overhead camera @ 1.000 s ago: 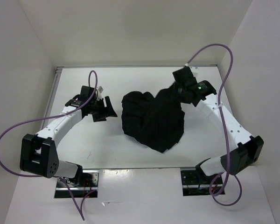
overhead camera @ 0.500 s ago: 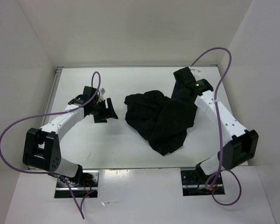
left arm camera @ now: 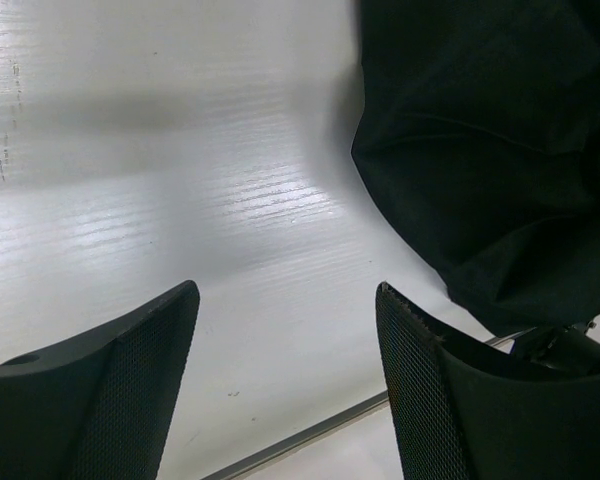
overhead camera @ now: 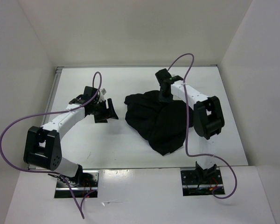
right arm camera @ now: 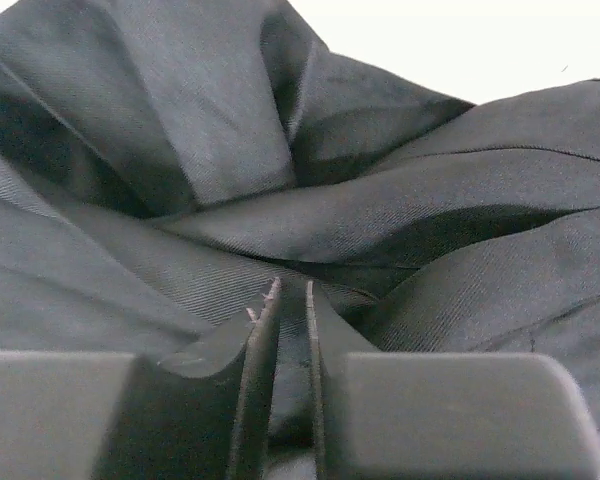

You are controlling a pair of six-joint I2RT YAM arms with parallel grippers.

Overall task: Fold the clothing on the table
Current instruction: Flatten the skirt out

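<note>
The clothing is a crumpled black skirt lying in a heap on the white table, right of centre. My right gripper sits at the heap's far edge. In the right wrist view its jaws are nearly shut above the clothing. My left gripper hovers just left of the heap and stands open. The left wrist view shows only bare table between its fingers, and the clothing lies to the upper right, apart from them.
White upright walls close in the table on the left, back and right. A metal strip runs along the table's left edge. Purple cables loop over both arms. The right arm is folded back over the skirt's right side.
The right arm swung from the skirt's right side to its far edge, let the fabric go and nearly closed again above it. The lifted skirt settled flatter. The left gripper barely moved.
</note>
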